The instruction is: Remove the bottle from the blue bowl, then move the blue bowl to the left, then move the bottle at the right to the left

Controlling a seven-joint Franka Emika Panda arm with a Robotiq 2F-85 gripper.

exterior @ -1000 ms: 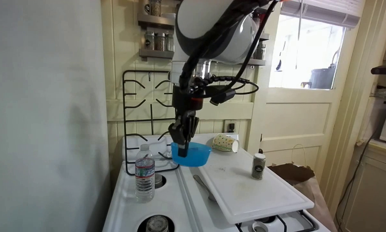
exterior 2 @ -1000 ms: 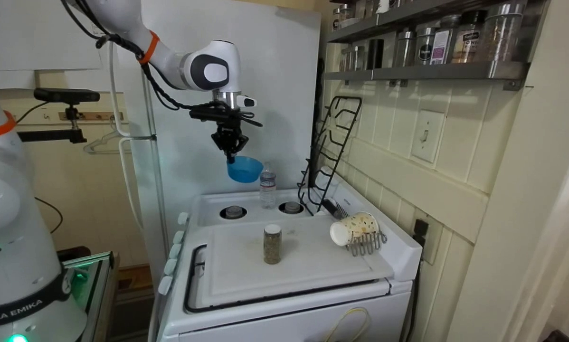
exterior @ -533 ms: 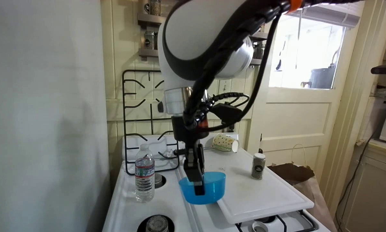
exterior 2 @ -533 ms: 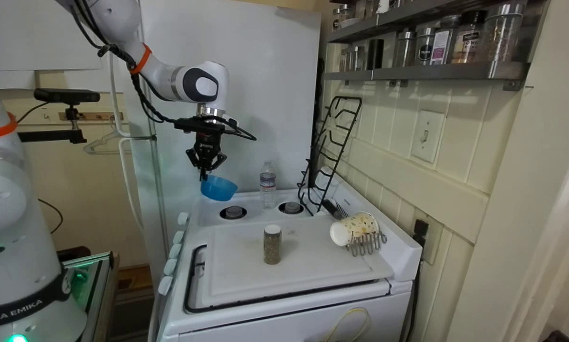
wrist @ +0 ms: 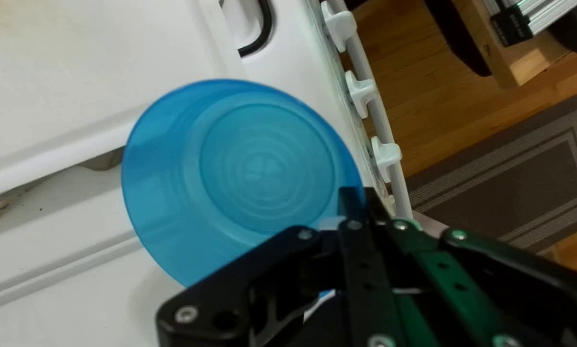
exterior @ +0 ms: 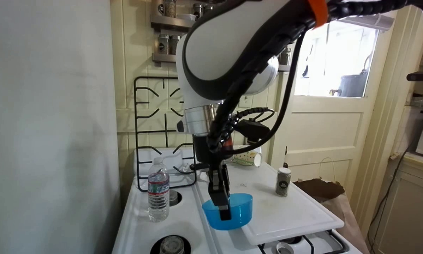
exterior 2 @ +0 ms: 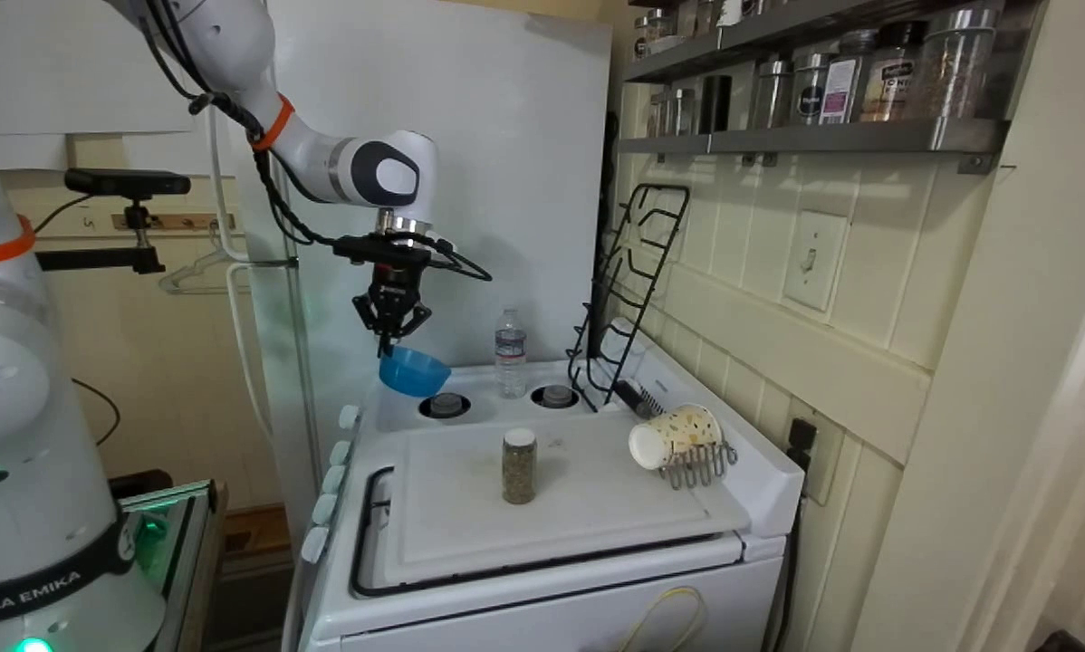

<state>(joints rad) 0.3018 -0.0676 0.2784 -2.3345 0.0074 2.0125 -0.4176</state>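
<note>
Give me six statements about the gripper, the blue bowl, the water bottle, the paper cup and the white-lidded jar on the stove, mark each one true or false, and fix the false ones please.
1. The gripper holds the blue bowl by its rim. True.
2. The blue bowl is upside down. False: its open side faces up.
3. The water bottle stands upright on the stove. True.
4. The water bottle is inside the blue bowl. False: it stands outside, apart from the blue bowl.
5. The paper cup lies on its side, while the white-lidded jar stands upright. True.
6. The white-lidded jar touches the paper cup. False: there is a gap between them.
</note>
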